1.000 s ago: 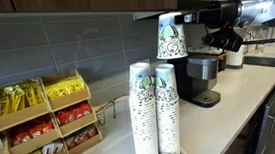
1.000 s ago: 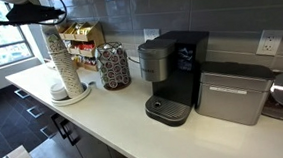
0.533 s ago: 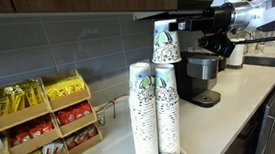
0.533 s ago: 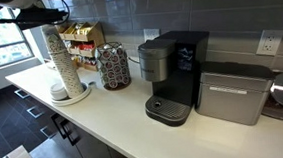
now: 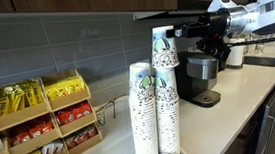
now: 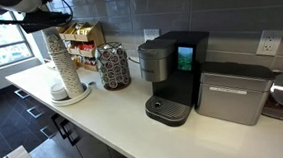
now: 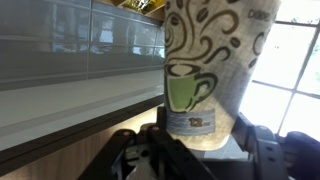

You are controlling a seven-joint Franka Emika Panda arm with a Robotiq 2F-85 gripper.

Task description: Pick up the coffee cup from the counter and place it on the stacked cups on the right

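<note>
Where the gripper point(image 7: 195, 145) hangs, the coffee cup point(image 7: 210, 60) seems clamped inside it.

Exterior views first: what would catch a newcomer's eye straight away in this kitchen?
A white paper cup with green-blue leafy print hangs in mid-air, pinched by the robot's black end effector, over two tall columns of nested paper cups on the pale countertop. In the wrist view the same cup fills the picture, its green mug logo facing the camera. A black coffee machine stands further along the counter.
</note>
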